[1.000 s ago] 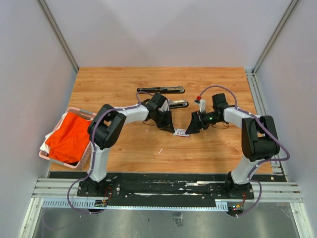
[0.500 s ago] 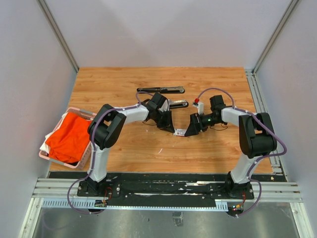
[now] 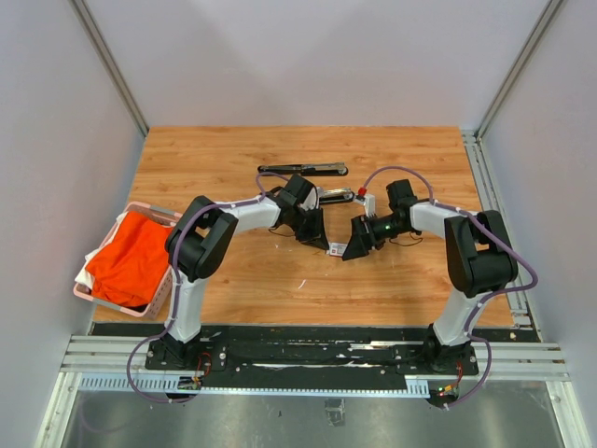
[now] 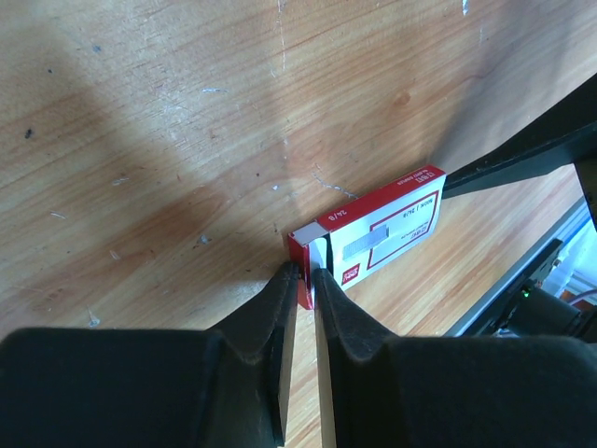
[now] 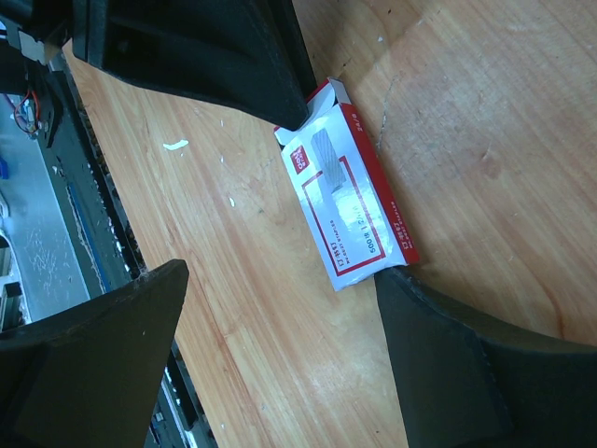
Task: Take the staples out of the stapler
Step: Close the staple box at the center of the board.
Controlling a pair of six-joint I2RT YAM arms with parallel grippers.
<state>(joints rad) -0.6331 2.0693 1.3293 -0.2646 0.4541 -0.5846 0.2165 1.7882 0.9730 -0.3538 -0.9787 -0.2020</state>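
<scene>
A small white-and-red box (image 3: 338,249) lies flat on the wooden table between both grippers. My left gripper (image 4: 306,275) is shut on the red end flap of the box (image 4: 382,229). My right gripper (image 5: 284,273) is open and low over the table, with one finger (image 5: 438,327) touching the far end of the box (image 5: 347,201). The long black stapler (image 3: 303,170) lies behind the arms, and a silvery bar (image 3: 336,195) shows just behind my left wrist. I cannot make out the staples for certain; a tiny pale sliver (image 5: 174,145) lies on the wood.
A pink basket (image 3: 166,280) holding orange cloth hangs at the table's left edge. Metal rails run along the right edge (image 3: 485,177) and the near edge. Grey walls close in the back and sides.
My right gripper has slid left and slightly nearer, up to the box's end. My left gripper has kept its hold and place.
</scene>
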